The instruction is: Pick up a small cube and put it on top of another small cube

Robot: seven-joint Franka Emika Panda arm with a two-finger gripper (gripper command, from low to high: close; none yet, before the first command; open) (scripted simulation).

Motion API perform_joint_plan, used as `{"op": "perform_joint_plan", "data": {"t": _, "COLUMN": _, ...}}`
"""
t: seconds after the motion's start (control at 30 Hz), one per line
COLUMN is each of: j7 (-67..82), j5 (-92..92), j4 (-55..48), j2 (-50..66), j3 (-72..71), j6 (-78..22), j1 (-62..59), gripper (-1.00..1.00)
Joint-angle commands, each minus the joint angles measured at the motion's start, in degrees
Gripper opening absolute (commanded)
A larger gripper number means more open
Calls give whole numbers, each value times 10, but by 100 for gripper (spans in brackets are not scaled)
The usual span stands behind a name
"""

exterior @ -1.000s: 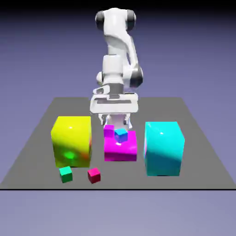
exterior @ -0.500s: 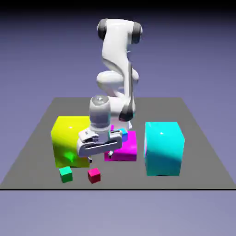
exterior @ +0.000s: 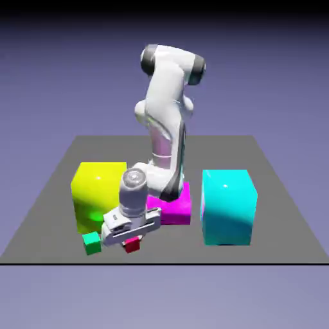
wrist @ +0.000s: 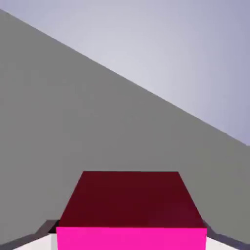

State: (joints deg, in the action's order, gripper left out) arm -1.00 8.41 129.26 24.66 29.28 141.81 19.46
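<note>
Red cube (wrist: 131,210): small, dark top, bright pink front; tool (exterior: 130,239) straddles it, grip unclear.

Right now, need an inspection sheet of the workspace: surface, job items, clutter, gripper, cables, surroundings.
Surface: grey table, flat, no debris seen.
Job's things: small red cube at the front, between the fingers in the hand view; small green cube to its left in the exterior view, apart from it.
Clutter: large yellow block, magenta block partly hidden by the arm, cyan block.
Gripper: gripper low over the red cube; closure cannot be told.
Cables: nothing seen.
Surroundings: plain blue-violet backdrop.
</note>
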Motion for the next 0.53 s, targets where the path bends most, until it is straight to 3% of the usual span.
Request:
{"op": "perform_joint_plan", "data": {"t": 0.0, "j7": -3, "j5": -5, "j4": 0, "j2": -7, "j3": 4, "j6": -6, "j1": 4, "gripper": -100}}
{"op": "perform_joint_plan", "data": {"t": 0.23, "j7": -90, "j5": 66, "j4": -108, "j2": 18, "j3": 99, "j6": -136, "j1": -73, "gripper": -100}}
{"op": "perform_joint_plan", "data": {"t": 0.4, "j7": -57, "j5": 121, "j4": -94, "j2": 89, "j3": 51, "j6": -58, "j1": -110, "gripper": -100}}
{"op": "perform_joint_plan", "data": {"t": 0.43, "j7": -57, "j5": 121, "j4": -94, "j2": 89, "j3": 51, "j6": -58, "j1": -110, "gripper": 100}}
{"op": "perform_joint_plan", "data": {"t": 0.5, "j7": -67, "j5": 105, "j4": -98, "j2": 68, "j3": 65, "j6": -81, "j1": -99, "gripper": 100}}
